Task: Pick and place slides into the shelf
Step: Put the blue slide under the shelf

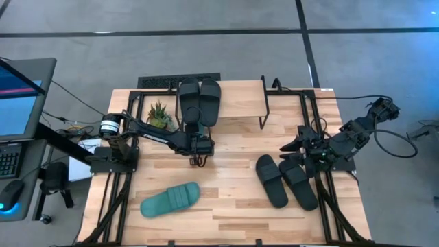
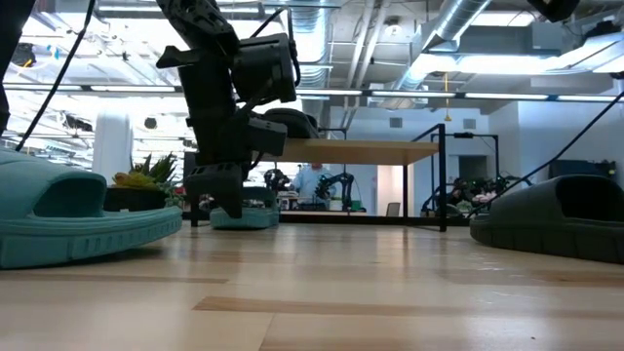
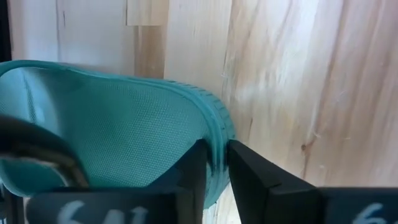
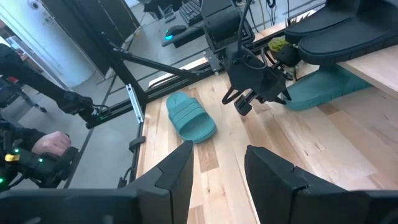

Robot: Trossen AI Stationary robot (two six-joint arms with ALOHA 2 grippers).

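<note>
The shelf (image 1: 240, 103) stands at the table's far middle, with two black slides (image 1: 199, 99) lying on its top board. A teal slide (image 4: 323, 87) lies flat on the table under that board; in the high view it is mostly hidden. My left gripper (image 3: 217, 177) is at its near end and shut on it. A second teal slide (image 1: 170, 200) lies on its sole near the front left. Two black slides (image 1: 285, 182) lie side by side at the right. Above them my right gripper (image 4: 217, 171) hangs open, holding nothing. My left gripper pinches the rounded end rim of the teal slide's sole (image 3: 219, 146) between its two fingers. One finger (image 3: 194, 171) is on the footbed side and the other on the outer side. The fingers slant down onto it. The slide lies on the table under the shelf board.
A small potted plant (image 1: 159, 115) stands beside the shelf's left legs. The shelf's thin black legs (image 2: 442, 175) bound the space under the board. Bare wood (image 1: 226, 178) lies between the front teal slide and the black pair. A monitor (image 1: 17, 96) stands off the table's left.
</note>
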